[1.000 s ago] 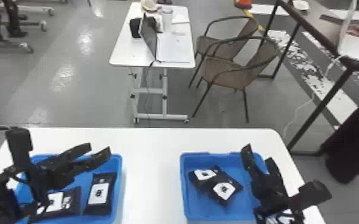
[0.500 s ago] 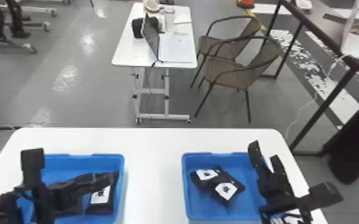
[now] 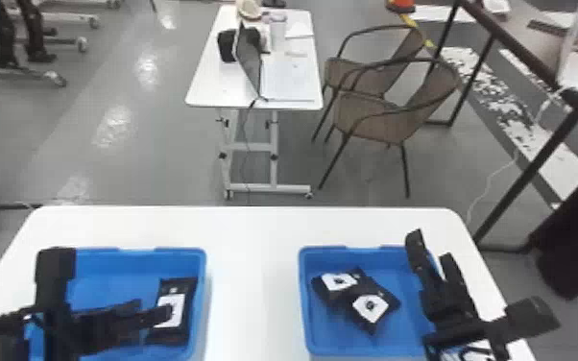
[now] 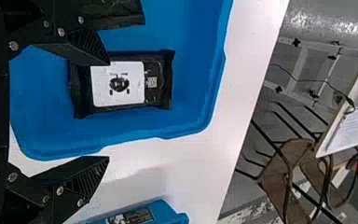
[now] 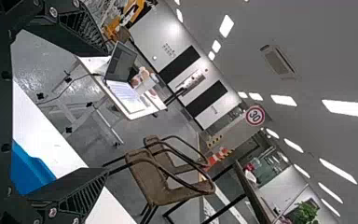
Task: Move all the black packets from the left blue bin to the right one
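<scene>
Left gripper [image 3: 153,311]: at the lower left of the head view, over the left blue bin [image 3: 182,250]; its jaws stand wide apart with nothing between them, as the left wrist view shows.
Right gripper [image 3: 431,246]: at the lower right of the head view, by the right-hand side of the right blue bin [image 3: 365,249]; its jaws are parted and empty in the right wrist view.
Black packet with white label [image 3: 177,305]: lying flat in the left blue bin, by its right-hand wall in the head view; one fingertip overlaps its edge in the left wrist view, and whether they touch I cannot tell.
Dark packet [image 4: 123,15]: partly hidden behind a finger at the upper left of the left wrist view, in the same bin.
Pair of packets [image 3: 372,307]: in the right blue bin, one overlapping the other, labels up.
White table [image 3: 249,235]: across the lower part of the head view, under both bins.
Small desk [image 3: 213,91]: top centre of the head view, with an open laptop [image 3: 285,79] on it.
Brown chairs [image 3: 374,115]: just right of that desk.
</scene>
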Robot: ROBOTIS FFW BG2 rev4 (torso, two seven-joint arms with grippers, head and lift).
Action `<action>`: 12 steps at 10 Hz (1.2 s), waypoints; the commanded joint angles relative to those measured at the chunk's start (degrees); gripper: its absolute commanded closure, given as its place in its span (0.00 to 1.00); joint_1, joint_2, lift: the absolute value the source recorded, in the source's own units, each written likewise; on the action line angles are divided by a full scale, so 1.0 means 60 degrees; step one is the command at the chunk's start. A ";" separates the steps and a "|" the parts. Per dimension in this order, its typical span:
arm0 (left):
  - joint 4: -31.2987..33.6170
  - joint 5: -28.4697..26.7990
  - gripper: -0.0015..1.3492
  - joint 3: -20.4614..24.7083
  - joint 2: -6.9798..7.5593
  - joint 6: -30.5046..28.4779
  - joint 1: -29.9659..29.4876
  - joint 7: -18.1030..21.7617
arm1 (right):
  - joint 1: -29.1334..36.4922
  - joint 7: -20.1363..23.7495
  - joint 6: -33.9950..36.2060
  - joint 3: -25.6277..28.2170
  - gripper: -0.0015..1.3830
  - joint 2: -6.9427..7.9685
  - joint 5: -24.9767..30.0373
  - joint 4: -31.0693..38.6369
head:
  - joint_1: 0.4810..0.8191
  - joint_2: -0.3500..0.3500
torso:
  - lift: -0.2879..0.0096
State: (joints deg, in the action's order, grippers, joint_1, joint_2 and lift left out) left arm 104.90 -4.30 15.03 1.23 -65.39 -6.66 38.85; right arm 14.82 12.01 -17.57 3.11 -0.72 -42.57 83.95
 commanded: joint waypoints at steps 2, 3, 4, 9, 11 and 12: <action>-0.0520 -0.0469 0.25 0.0073 0.0103 -0.0146 0.0362 0.0000 | -0.0111 0.0108 0.0116 -0.0050 0.10 0.0003 -0.0068 -0.0135 | 0.63 0.44 | 0.97; -0.0813 -0.0499 0.25 -0.0059 0.0235 -0.0146 0.0494 0.0000 | -0.0126 0.0152 0.0116 -0.0064 0.10 0.0018 -0.0126 -0.0149 | 0.63 0.45 | 0.97; -0.1443 -0.0235 0.25 -0.0176 0.0367 0.0264 0.0670 0.0015 | -0.0126 0.0152 0.0116 -0.0050 0.10 0.0003 -0.0141 -0.0179 | 0.63 0.46 | 0.97; -0.3787 0.0263 0.26 -0.0879 0.0645 0.0924 0.1783 0.0015 | -0.0155 0.0313 0.0116 -0.0064 0.10 0.0032 -0.0404 -0.0310 | 0.63 0.42 | 0.97; -0.4050 0.0014 0.35 -0.0982 0.0645 0.0748 0.2003 0.0000 | -0.0169 0.0342 0.0116 -0.0050 0.10 0.0076 -0.0536 -0.0354 | 0.63 0.40 | 0.97; -0.4182 -0.0059 0.48 -0.0967 0.0689 0.0616 0.2091 0.0000 | -0.0169 0.0371 0.0116 -0.0064 0.10 0.0091 -0.0566 -0.0369 | 0.63 0.40 | 0.97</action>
State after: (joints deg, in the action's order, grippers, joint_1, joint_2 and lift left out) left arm 80.28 -4.35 9.20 5.21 -61.30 5.54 38.90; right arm 13.80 14.22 -16.87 2.73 -0.25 -45.84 81.80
